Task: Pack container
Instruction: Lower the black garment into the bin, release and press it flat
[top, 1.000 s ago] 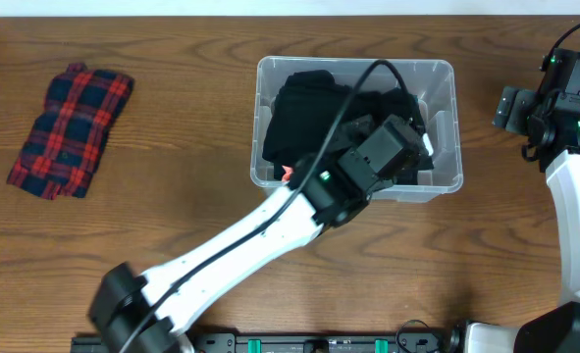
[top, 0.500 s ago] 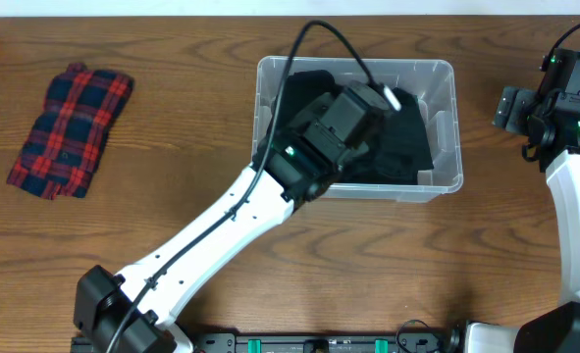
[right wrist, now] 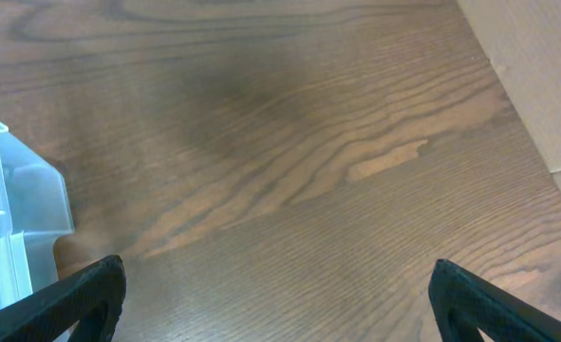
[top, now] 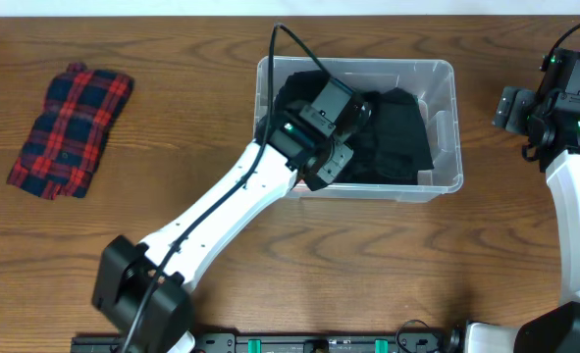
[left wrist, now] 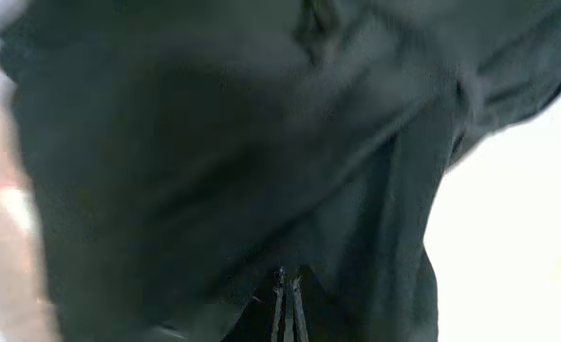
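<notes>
While left pincer (left wrist: 282,281) sits clenched against black garment (top: 402,137) inside container (top: 452,118); right pincer (right wrist: 280,299) gapes wide above table (right wrist: 308,142)

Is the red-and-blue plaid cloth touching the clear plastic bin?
Apart. Overhead view: the folded red-and-blue plaid cloth lies well left of the clear rectangular plastic bin, wooden tabletop showing between them.
</notes>
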Motion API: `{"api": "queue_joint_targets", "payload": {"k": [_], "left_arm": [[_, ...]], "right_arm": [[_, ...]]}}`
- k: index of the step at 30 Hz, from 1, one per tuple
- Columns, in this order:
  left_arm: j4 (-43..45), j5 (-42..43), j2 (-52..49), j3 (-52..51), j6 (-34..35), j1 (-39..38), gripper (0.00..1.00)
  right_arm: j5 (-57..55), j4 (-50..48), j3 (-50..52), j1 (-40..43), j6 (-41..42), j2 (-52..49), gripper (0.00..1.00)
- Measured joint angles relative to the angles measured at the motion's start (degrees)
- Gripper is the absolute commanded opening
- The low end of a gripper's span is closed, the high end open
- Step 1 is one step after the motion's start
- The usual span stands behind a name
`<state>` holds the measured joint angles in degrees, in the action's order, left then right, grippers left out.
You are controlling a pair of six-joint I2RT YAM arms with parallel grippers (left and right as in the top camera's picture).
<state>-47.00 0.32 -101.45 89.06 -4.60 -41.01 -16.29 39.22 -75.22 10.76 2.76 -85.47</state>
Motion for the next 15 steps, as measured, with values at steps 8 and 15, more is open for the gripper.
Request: {"api": "queue_joint_targets", "payload": {"k": [8, 15], "left_arm": [[-1.0, 4.0, -7.9, 0.0, 2.1, 0.0, 0.06], [-0.9, 5.0, -16.0, 1.3, 2.9, 0.5, 0.06]], "right_arm": [[0.0, 0.0, 0.0, 0.0, 0.0, 0.0, 0.99], [0.0, 0.0, 0.0, 0.0, 0.0, 0.0, 0.99]]}}
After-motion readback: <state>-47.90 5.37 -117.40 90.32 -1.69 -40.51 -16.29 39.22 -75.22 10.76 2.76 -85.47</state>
